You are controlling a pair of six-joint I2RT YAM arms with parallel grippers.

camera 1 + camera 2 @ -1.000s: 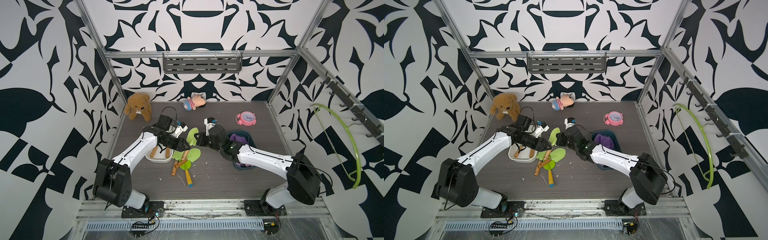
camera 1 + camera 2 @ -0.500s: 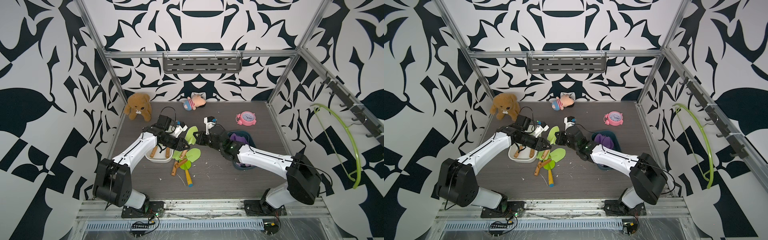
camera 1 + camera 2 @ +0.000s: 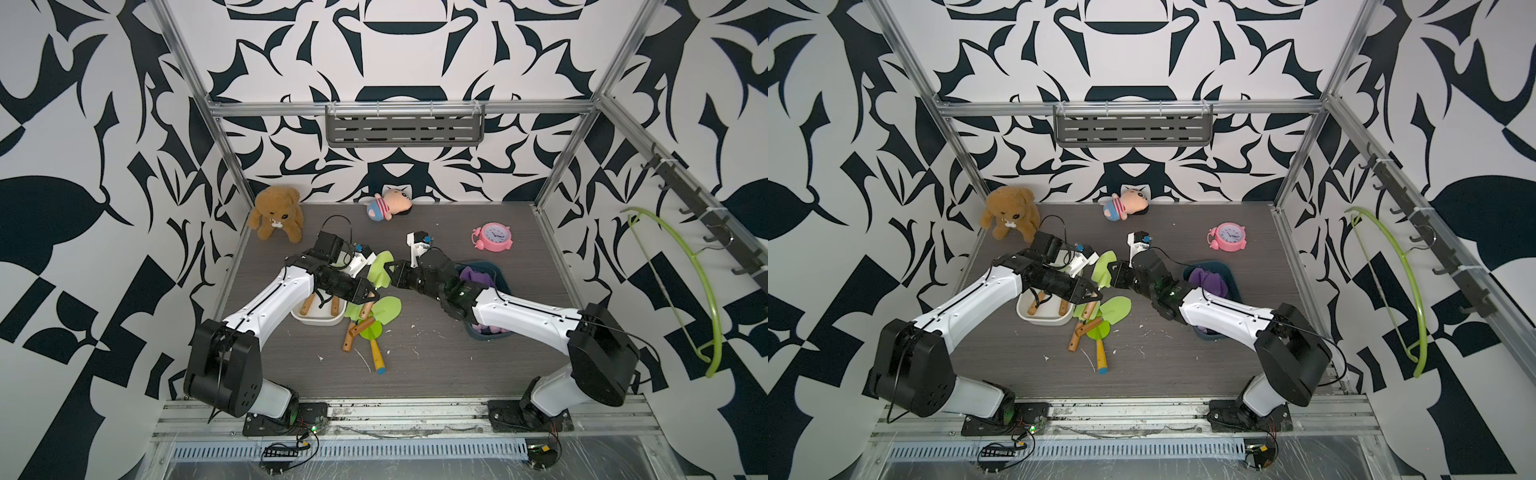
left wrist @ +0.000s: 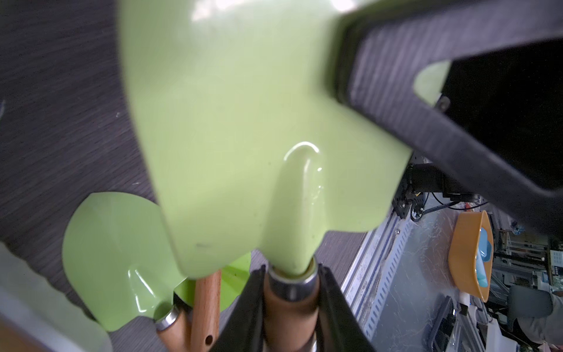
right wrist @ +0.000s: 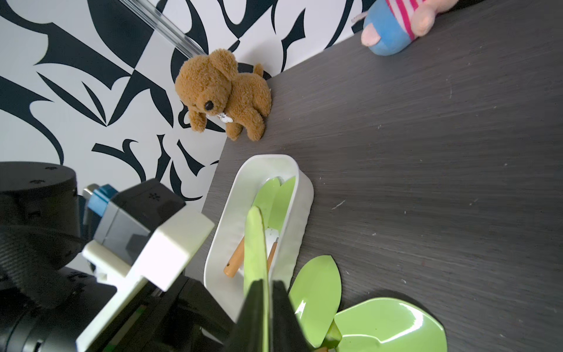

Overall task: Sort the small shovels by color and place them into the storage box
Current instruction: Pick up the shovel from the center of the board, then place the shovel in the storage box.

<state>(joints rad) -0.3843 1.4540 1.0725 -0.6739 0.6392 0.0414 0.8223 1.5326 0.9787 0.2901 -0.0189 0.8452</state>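
Nearest us, loose green-bladed shovels (image 3: 384, 309) lie heaped on the dark bench (image 3: 415, 365) beside the white oval storage box (image 3: 316, 321). Above, we judge a handover: left fingers (image 4: 335, 311) clamp the brown wooden handle of a lime-green shovel (image 4: 243, 122); right fingers (image 5: 285, 320) narrowly straddle its blade, grip uncertain. Next: right releases, left lowers it boxward.

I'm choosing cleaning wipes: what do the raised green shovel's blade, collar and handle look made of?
On the green shovel, the blade is glossy lime with sharp highlights: painted metal or hard plastic, unclear. The collar is silvery and shiny, probably metal. The handle is brown, faintly grained, likely varnished wood.
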